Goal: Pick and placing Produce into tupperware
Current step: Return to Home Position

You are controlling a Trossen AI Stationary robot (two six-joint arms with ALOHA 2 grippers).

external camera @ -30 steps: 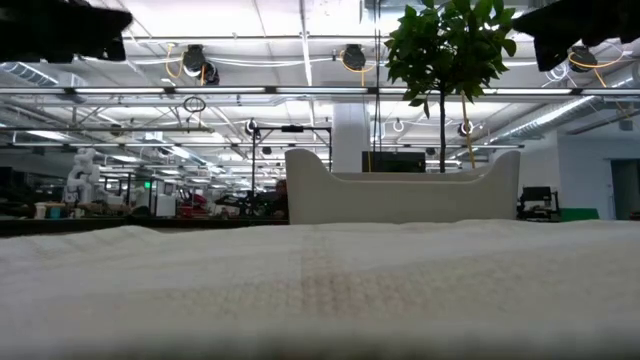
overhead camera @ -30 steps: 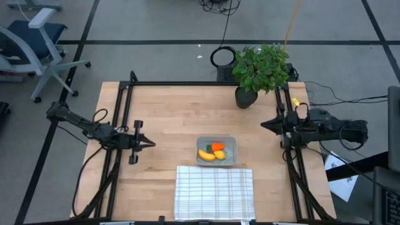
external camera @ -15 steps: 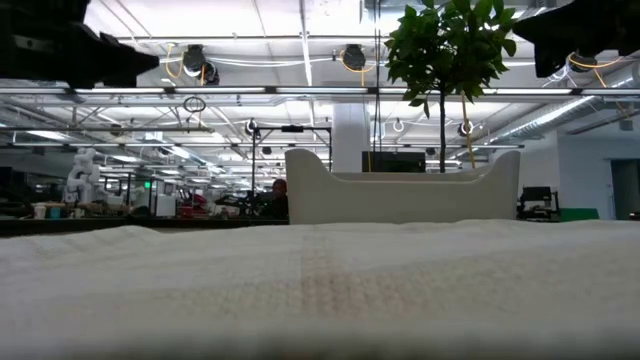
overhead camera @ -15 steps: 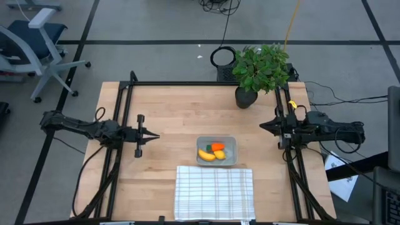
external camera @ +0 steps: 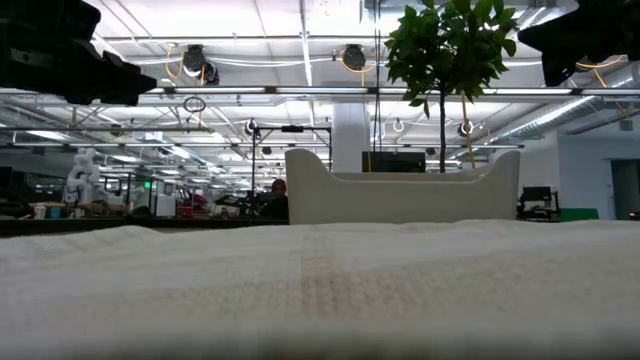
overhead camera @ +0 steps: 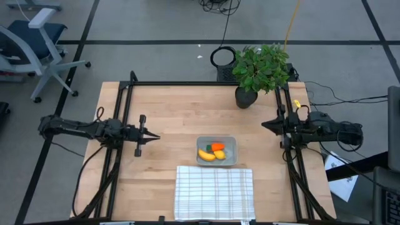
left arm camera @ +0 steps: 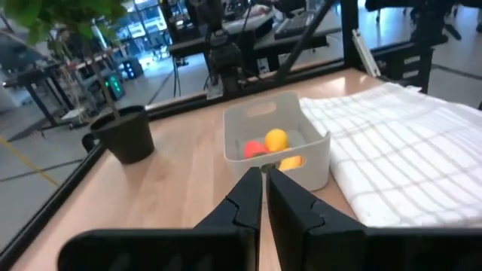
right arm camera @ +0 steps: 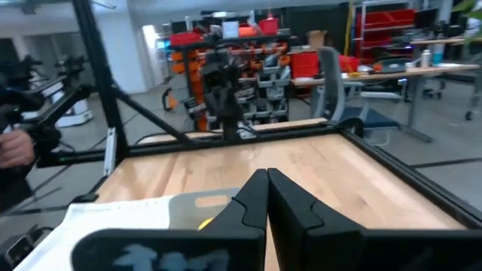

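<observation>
The grey tupperware (overhead camera: 217, 150) rests on its base on the table just beyond the cloth. Inside it lie the orange carrot-like piece (overhead camera: 217, 147), the curved yellow banana (overhead camera: 205, 155) and the small lemon (overhead camera: 219, 154). In the left wrist view the tupperware (left arm camera: 276, 147) shows an orange-red piece (left arm camera: 254, 148) and a yellow one (left arm camera: 276, 139). My left gripper (overhead camera: 154, 136) hovers shut to the left of the tub, empty. My right gripper (overhead camera: 263, 124) hovers shut near the table's right edge, empty.
A white grid-lined cloth (overhead camera: 214, 192) lies at the table's near edge in front of the tub. A leafy potted plant (overhead camera: 259, 69) stands at the far right corner. Black frame rails (overhead camera: 122, 119) run along both sides. Bare wood lies between my left gripper and the tub.
My left gripper has moved toward the table's right, nearer the tupperware, and stayed shut. My right arm has shifted only slightly at the right edge. The produce and the tub have not moved.
</observation>
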